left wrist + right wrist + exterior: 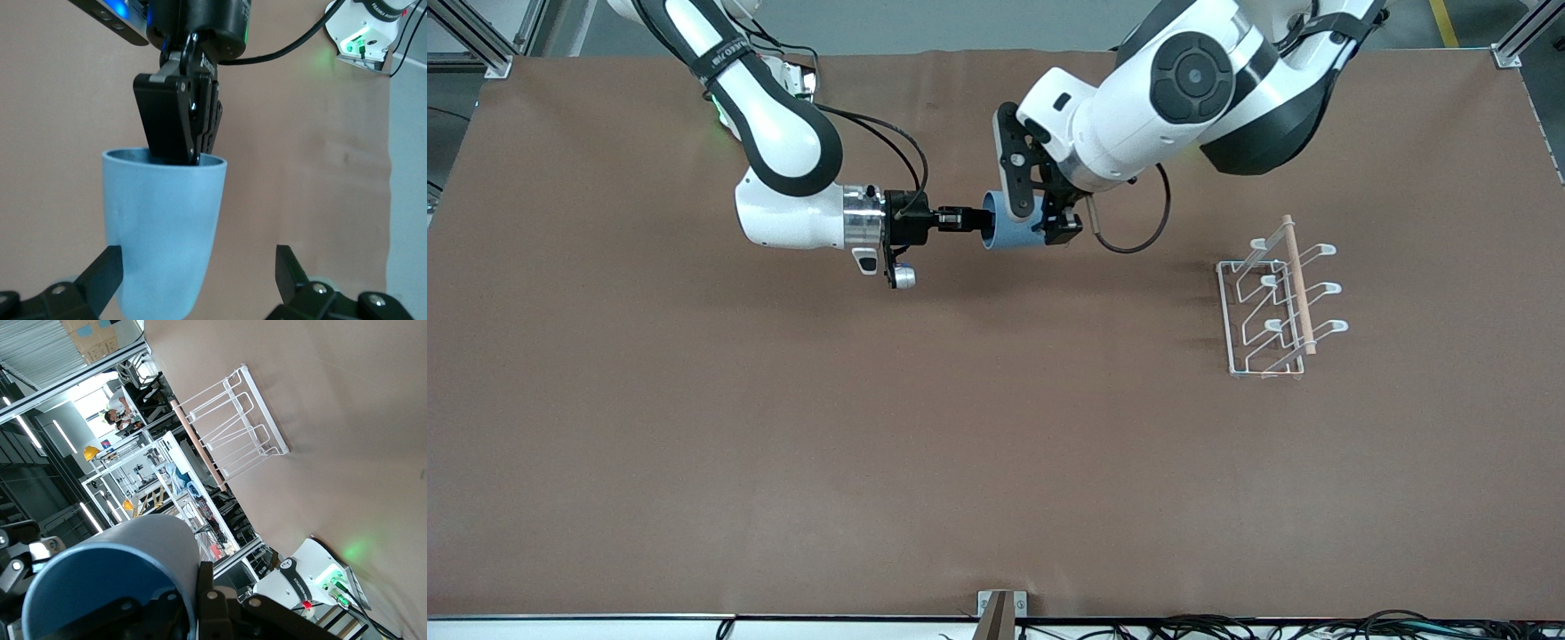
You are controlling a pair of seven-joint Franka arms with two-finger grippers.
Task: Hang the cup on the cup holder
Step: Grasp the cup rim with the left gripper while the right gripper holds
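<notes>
Light-blue cup (1009,233) aloft over counter (783,427), rim pinched by right claw (971,220), left claw (1040,213) spread wide astride its body, cup base cut off in left wrist view, white wire cup holder (1276,302) toward left arm's end.

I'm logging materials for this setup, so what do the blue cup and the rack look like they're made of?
The cup looks like matte plastic: even light-blue colour, dull surface with no sharp reflections, thin rim. The rack seems to be white-coated metal wire, judging by its thin bent rods and rounded prong tips; the coating type is unclear. The rod along its top looks like pale unfinished wood, though no grain is visible.
</notes>
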